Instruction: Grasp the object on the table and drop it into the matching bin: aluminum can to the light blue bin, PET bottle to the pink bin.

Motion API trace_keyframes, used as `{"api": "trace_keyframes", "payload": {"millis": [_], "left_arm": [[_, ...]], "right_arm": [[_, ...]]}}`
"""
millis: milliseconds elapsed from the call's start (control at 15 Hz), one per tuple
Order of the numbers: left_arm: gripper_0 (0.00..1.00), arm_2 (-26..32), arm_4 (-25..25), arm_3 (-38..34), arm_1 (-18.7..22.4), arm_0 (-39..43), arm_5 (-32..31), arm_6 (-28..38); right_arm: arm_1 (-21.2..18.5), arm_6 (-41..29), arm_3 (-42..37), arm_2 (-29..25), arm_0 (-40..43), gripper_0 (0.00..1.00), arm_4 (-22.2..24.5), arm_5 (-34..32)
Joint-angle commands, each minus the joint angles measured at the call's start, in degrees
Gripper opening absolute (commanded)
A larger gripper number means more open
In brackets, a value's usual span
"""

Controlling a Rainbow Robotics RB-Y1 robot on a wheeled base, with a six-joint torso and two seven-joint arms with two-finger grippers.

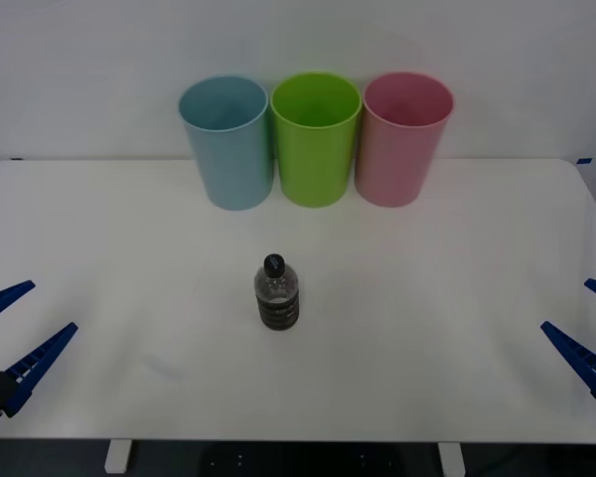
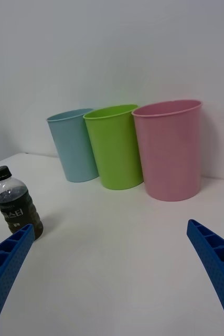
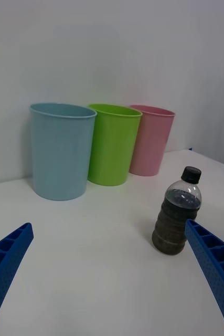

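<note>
A small clear PET bottle (image 1: 277, 294) (image 2: 16, 207) (image 3: 177, 219) with a black cap and dark lower band stands upright near the middle of the white table (image 1: 437, 298). At the table's far edge the pink bin (image 1: 406, 138) (image 2: 170, 149) (image 3: 150, 139) stands rightmost in a row, the light blue bin (image 1: 226, 140) (image 2: 74, 144) (image 3: 61, 150) leftmost. My left gripper (image 1: 10, 333) (image 3: 109, 278) hangs open at the near left corner, far from the bottle. My right gripper (image 1: 588, 328) (image 2: 112, 275) hangs open at the near right corner, also well apart from it.
A lime green bin (image 1: 316, 137) (image 2: 116, 146) (image 3: 113, 143) stands between the blue and pink ones, the three nearly touching. A plain white wall rises right behind them. Open tabletop surrounds the bottle on all sides.
</note>
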Motion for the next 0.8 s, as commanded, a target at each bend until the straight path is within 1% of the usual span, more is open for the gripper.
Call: {"api": "trace_keyframes", "payload": {"millis": [67,133,200,533,800], "left_arm": [[1.0,0.0,0.0,0.0,0.0,0.0,0.0,0.0],[1.0,0.0,0.0,0.0,0.0,0.0,0.0,0.0],[1.0,0.0,0.0,0.0,0.0,0.0,0.0,0.0],[1.0,0.0,0.0,0.0,0.0,0.0,0.0,0.0],[1.0,0.0,0.0,0.0,0.0,0.0,0.0,0.0]], "right_arm": [[0.0,0.0,0.0,0.0,0.0,1.0,0.0,0.0],[1.2,0.2,0.7,0.4,0.7,1.0,0.5,0.0],[1.5,0.3,0.4,0.5,0.6,1.0,1.2,0.2],[1.5,1.5,0.3,3.7,0.7,1.0,1.9,1.2],[1.5,3.6,0.3,7.1,-0.8,1.0,4.4,1.4]]}}
